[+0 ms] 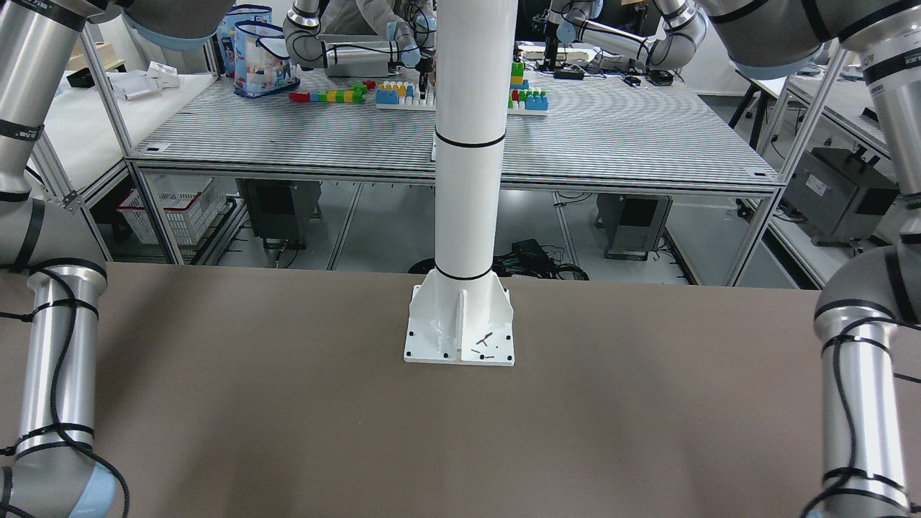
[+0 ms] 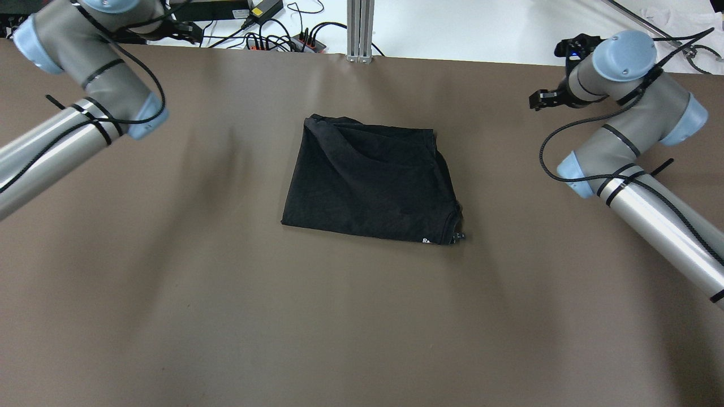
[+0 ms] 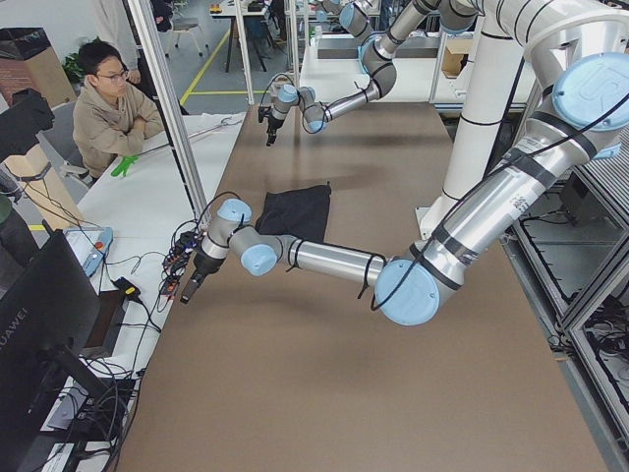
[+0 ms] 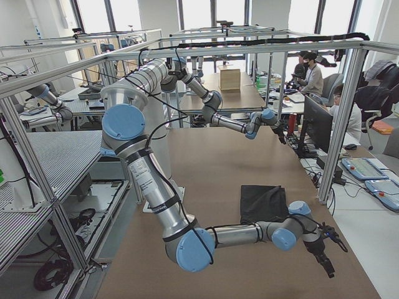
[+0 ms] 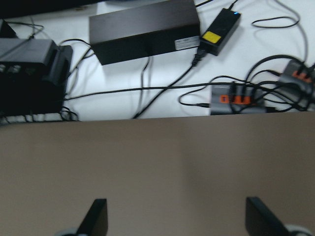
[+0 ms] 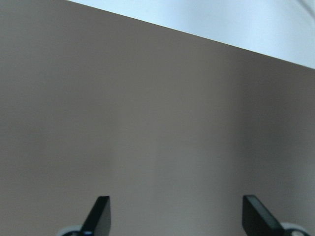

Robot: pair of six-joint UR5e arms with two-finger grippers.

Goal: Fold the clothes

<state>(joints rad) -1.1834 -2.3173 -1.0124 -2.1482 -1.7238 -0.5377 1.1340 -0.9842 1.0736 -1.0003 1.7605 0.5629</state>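
The black cloth (image 2: 370, 181) lies folded into a rough rectangle in the middle of the brown table; it also shows in the exterior left view (image 3: 298, 209) and the exterior right view (image 4: 265, 202). It is out of the front-facing view. My left gripper (image 5: 177, 219) is open and empty, over the table's far left edge (image 2: 184, 33), well away from the cloth. My right gripper (image 6: 177, 214) is open and empty, over bare table near the far right edge (image 2: 544, 100).
Cables, a power strip (image 5: 236, 96) and a black box (image 5: 145, 29) lie on the white surface beyond the far edge. An aluminium post (image 2: 360, 28) stands at the far middle. The white pillar's base plate (image 1: 460, 338) sits at the robot's side. An operator (image 3: 113, 108) sits beyond.
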